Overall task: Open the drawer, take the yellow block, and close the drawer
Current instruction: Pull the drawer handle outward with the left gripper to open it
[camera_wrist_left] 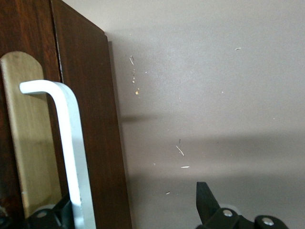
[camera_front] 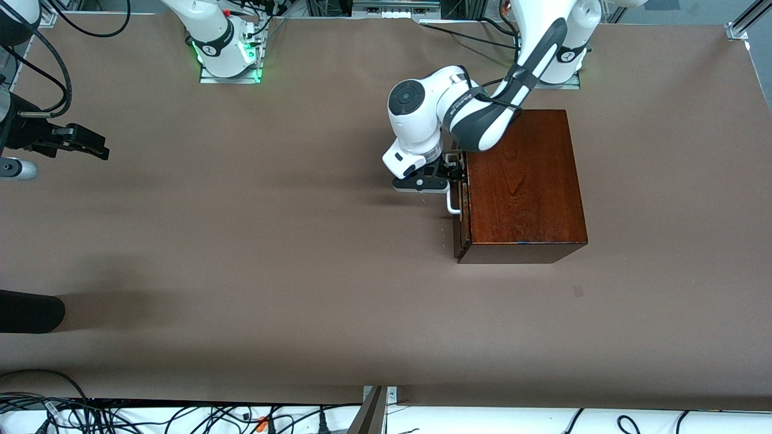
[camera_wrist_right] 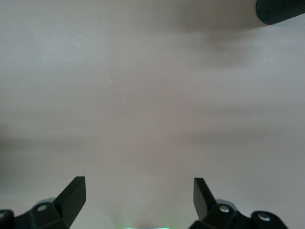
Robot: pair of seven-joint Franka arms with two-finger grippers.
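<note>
While the drawer sits shut, we've the left gripper at its handle.
Fingers spread, straddling bar, nothing clamped; right gripper waits wide open, empty, well apart.

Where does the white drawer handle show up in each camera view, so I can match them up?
Front view: the white handle sits on the drawer front, at the wooden box's side toward the right arm's end, beside the left tool.
Left wrist view: the handle runs as a pale bar, with the left tool's open fingers on either side of it.
Right wrist view: not in it.
Shared landmark: the dark wooden box.
</note>
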